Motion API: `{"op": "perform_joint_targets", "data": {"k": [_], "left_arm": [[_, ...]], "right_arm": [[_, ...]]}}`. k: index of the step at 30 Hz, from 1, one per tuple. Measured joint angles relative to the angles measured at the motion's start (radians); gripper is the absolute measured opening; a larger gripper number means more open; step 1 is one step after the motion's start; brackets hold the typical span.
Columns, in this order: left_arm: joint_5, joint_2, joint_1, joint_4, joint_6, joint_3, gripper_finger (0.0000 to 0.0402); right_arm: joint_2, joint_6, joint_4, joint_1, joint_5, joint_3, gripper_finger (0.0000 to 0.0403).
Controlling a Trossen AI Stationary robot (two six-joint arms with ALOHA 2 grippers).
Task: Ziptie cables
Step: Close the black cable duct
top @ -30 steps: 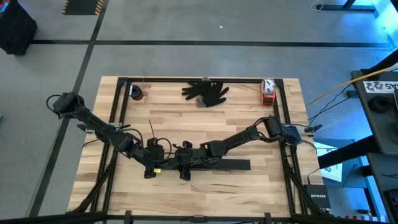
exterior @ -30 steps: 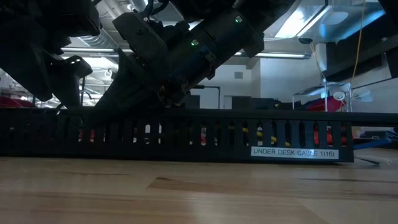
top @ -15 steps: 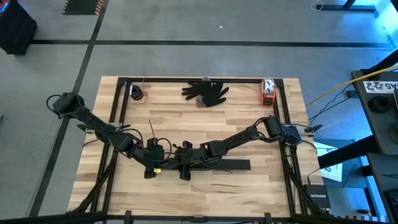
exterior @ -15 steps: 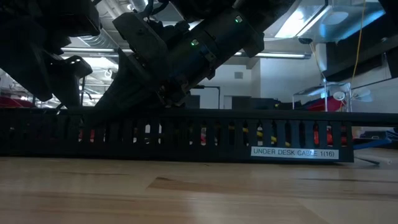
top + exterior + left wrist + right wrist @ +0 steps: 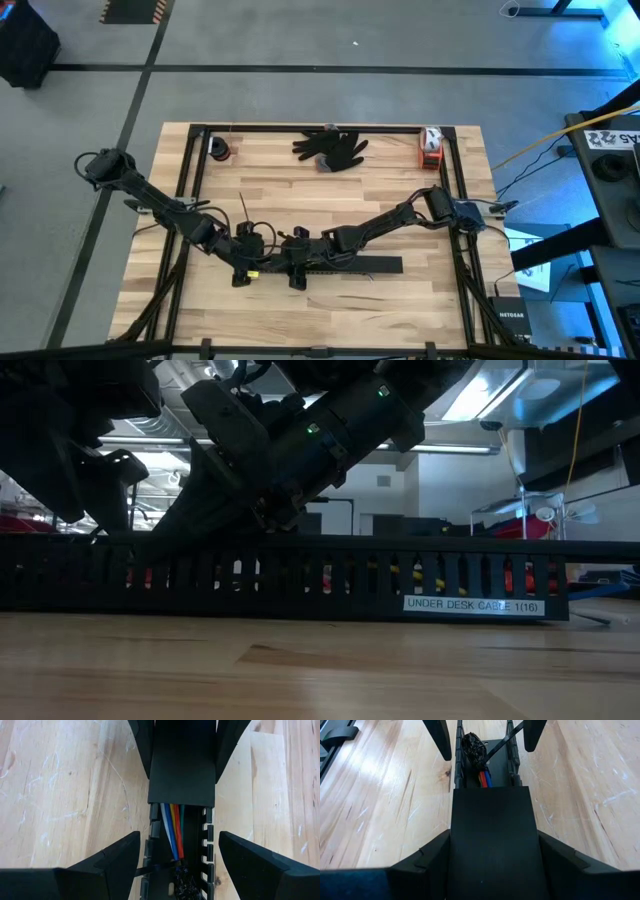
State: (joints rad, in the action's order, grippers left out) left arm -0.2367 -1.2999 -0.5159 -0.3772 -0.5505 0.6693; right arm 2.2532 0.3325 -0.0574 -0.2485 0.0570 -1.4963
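A long black slotted channel (image 5: 330,265) lies along the table's near part, closed by a flat black cover (image 5: 182,765) except at its left end. The cables (image 5: 172,827), white, blue, orange, red and green, lie in that uncovered stretch, and their dark ends (image 5: 472,745) are bunched there. A thin black strip (image 5: 150,868) crosses one wall beside them. My left gripper (image 5: 179,837) is open and points down at a slant, with a finger on each side of the uncovered stretch and a small gap to each wall. My right gripper (image 5: 495,837) is shut on the covered part. My right gripper pinches the channel's covered part between its two fingers, near the cover's open-side end (image 5: 495,795). One finger (image 5: 427,860) is on each long side. The fingers come slanting down from the table's right and run along the channel, which rests flat on the table.
The thin dark strip's end sticks out of the channel behind my left gripper. At the far edge are a pair of black gloves (image 5: 330,148), a small dark round thing (image 5: 220,150) and an orange and white item (image 5: 430,148). A black frame (image 5: 190,180) runs round the tabletop.
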Motion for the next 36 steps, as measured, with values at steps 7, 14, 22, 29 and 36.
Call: {"op": "perform_joint_targets", "data": {"k": [7, 14, 22, 29, 36], "left_arm": [[0.0, 0.0, 0.0, 0.0, 0.0, 0.0, 0.0265], [0.0, 0.0, 0.0, 0.0, 0.0, 0.0, 0.0265], [-0.02, 0.0, 0.0, 0.003, 0.0, 0.0, 0.0265], [-0.037, 0.0, 0.001, 0.028, 0.016, 0.0, 0.0265], [-0.038, 0.0, 0.001, 0.001, -0.002, 0.0, 0.0265]], "right_arm": [[0.0, 0.0, 0.0, 0.0, -0.005, 0.0, 0.023], [0.0, 0.0, 0.0, 0.0, -0.007, 0.0, 0.023], [0.0, 0.0, 0.0, 0.0, -0.007, 0.0, 0.023], [0.0, 0.0, 0.0, 0.0, -0.008, 0.0, 0.023], [0.0, 0.0, 0.0, 0.0, -0.008, 0.0, 0.023]]}}
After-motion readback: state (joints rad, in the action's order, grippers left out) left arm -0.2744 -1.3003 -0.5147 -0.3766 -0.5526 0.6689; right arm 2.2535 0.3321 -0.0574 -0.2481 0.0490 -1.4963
